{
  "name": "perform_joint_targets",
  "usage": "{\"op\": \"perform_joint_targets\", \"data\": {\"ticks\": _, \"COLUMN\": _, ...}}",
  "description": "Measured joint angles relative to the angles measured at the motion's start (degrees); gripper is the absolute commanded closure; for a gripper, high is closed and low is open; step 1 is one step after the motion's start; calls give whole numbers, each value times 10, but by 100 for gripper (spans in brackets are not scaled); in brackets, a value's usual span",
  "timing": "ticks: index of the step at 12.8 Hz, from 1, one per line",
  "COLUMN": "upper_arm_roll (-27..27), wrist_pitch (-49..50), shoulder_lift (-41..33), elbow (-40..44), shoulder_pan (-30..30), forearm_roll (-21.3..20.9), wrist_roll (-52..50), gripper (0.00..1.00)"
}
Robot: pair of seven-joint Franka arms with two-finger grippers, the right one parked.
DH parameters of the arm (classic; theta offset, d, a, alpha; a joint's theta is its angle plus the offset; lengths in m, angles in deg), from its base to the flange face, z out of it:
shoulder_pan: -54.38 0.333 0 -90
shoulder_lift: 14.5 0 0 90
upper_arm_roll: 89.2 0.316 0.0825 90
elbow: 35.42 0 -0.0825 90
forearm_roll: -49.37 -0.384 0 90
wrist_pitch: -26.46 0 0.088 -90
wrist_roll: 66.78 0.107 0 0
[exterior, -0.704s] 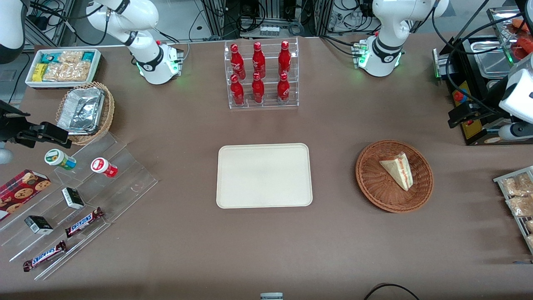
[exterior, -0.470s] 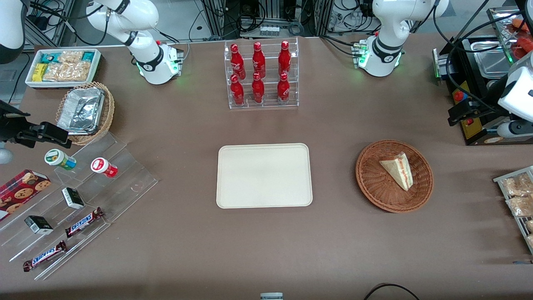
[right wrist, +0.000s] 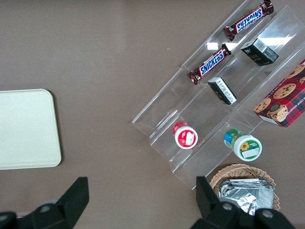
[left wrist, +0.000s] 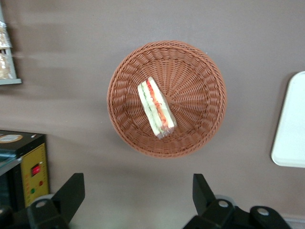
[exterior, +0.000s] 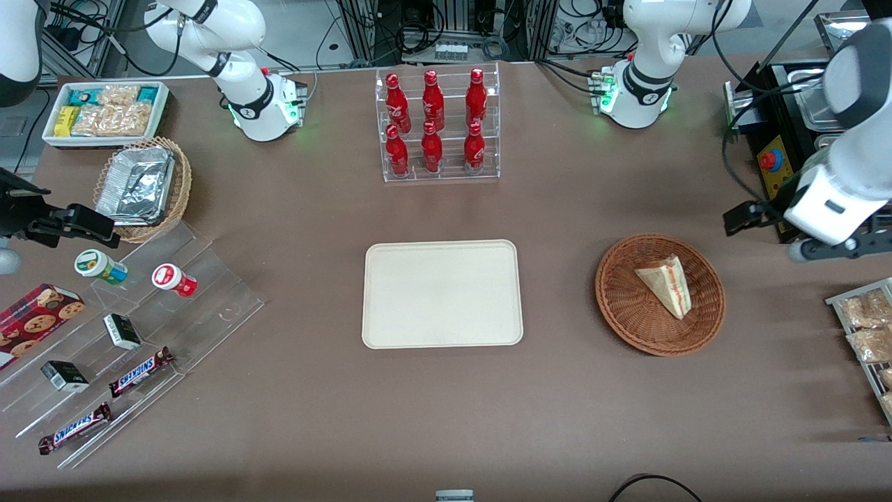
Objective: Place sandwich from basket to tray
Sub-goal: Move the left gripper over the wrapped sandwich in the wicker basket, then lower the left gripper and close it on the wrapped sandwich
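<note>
A brown table (exterior: pixel 557 404) carries the basket (left wrist: pixel 200 62), where 1 sandwich (left wrist: pixel 156 107) lies, well apart from the tray (exterior: pixel 441 293). The gripper (left wrist: pixel 138 202) hangs above beside the basket, fingers spread. The wedge looks light, soft and slippery-wrapped: pinch gently across its 2 bread faces.

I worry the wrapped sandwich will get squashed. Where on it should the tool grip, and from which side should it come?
Probably from straight above, fingers across the two flat bread faces near the sandwich's thick middle. It lies in the basket with its filling edge up, so both faces look reachable. The tool is open, hanging high above the table beside the basket, toward the working arm's end.
</note>
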State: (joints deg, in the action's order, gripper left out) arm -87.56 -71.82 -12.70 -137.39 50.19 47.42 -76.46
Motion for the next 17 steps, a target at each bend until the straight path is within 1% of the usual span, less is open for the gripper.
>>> {"op": "perform_joint_targets", "data": {"ticks": 3, "upper_arm_roll": -1, "wrist_pitch": -66, "shoulder_lift": -1, "elbow": -68, "shoulder_pan": 0, "forearm_roll": 0, "wrist_roll": -109, "gripper": 0}}
{"op": "perform_joint_targets", "data": {"ticks": 8, "upper_arm_roll": -1, "wrist_pitch": -173, "shoulder_lift": -1, "elbow": -173, "shoulder_pan": 0, "forearm_roll": -1, "wrist_roll": -190, "gripper": 0}}
{"op": "perform_joint_targets", "data": {"ticks": 11, "upper_arm_roll": -1, "wrist_pitch": -247, "shoulder_lift": 1, "elbow": -236, "shoulder_pan": 0, "forearm_roll": -1, "wrist_roll": -220, "gripper": 0}}
{"op": "perform_joint_targets", "data": {"ticks": 17, "upper_arm_roll": -3, "wrist_pitch": -326, "shoulder_lift": 41, "elbow": -263, "shoulder_pan": -3, "forearm_roll": -1, "wrist_roll": -267, "gripper": 0}}
